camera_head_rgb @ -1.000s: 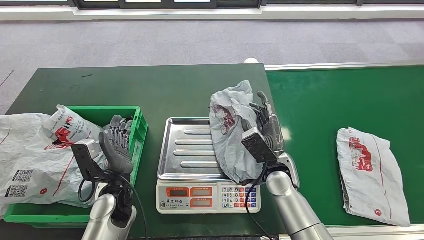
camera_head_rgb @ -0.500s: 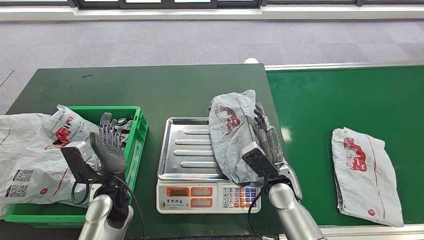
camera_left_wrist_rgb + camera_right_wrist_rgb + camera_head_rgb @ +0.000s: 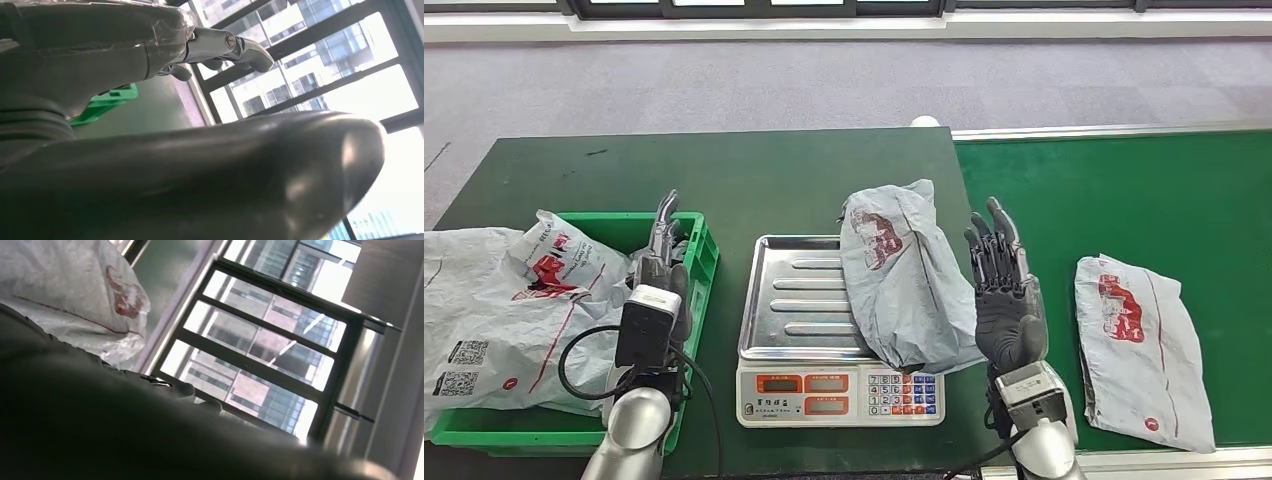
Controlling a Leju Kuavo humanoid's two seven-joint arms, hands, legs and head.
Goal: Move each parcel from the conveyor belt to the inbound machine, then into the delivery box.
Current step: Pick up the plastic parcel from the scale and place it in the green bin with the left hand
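1. I note that the right hand, which a second ago gripped the grey parcel from its right side, has let go. It now stands just right of that parcel, over the edge of the conveyor belt, fingers spread and pointing away from me, holding nothing.
2. The released parcel lies across the right part of the weighing scale, its far end overhanging the steel tray and its near end reaching the keypad.
3. The left hand has turned since the earlier frame. It is now edge-on over the right wall of the green crate, fingers extended and empty.
4. The parcel on the belt sits further left than before, consistent with belt travel.
5. Hard to make out: the crate's left side and floor are covered by parcels. The left crate parcel is cut off by the picture's edge. The right wrist view shows a parcel blurred behind the dark hand, and I cannot tell its position from there.
6. Count: four parcels, with two at the crate, including the upper one, one on the scale and one on the belt. One scale, one crate.
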